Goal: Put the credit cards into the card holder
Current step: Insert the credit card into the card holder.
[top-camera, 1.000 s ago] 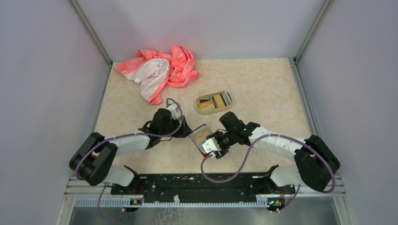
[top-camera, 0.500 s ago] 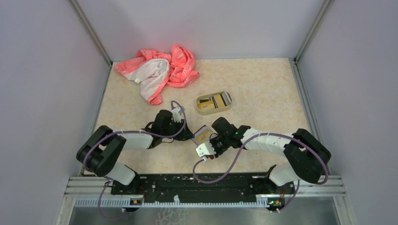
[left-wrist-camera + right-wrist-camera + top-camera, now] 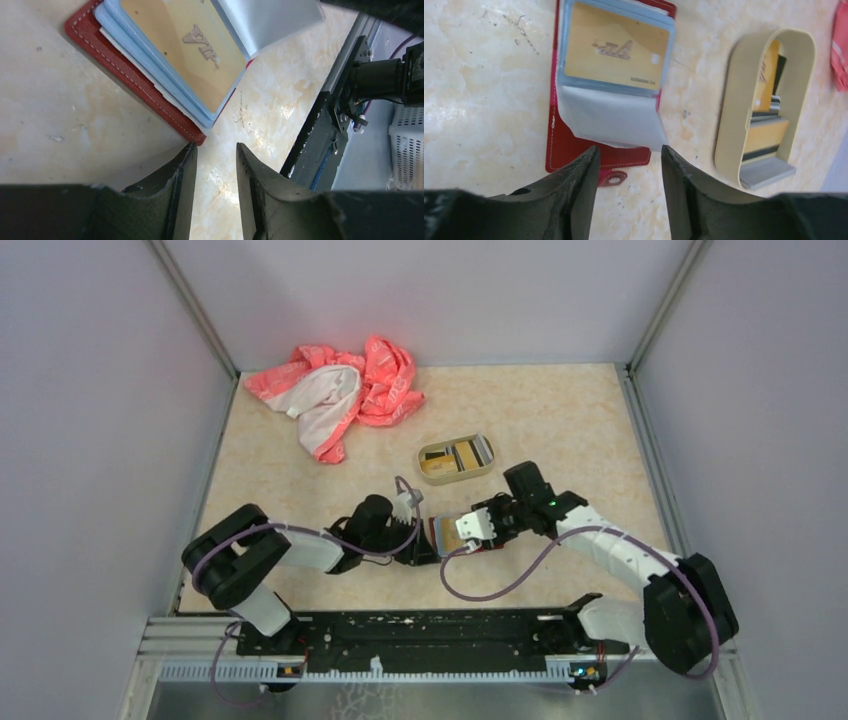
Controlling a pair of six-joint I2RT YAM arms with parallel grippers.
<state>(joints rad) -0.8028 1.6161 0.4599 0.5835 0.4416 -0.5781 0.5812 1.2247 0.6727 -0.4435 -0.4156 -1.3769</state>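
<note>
The dark-red card holder [image 3: 574,150] lies open on the table between my two grippers. A gold card [image 3: 616,50] sits in its pale blue pocket, and a grey clear sleeve [image 3: 609,120] folds over below it. The holder also shows in the left wrist view [image 3: 130,75] and in the top view [image 3: 447,535]. More credit cards [image 3: 766,137], gold, dark and grey, lie in the tan tin tray [image 3: 734,100]. My right gripper [image 3: 629,150] is open and empty over the holder's snap-tab edge. My left gripper [image 3: 215,150] is open and empty, its left finger at the holder's corner.
The tin tray [image 3: 428,454] sits behind the card holder. A crumpled pink and white cloth [image 3: 340,390] lies at the back left. The black rail of the arm bases [image 3: 325,130] runs close past the left gripper. Walls close in the table on three sides.
The left gripper has slid right and nearer the front edge, to the holder's near corner. The right gripper has drawn back to the right, from the holder's near side to its right side.
</note>
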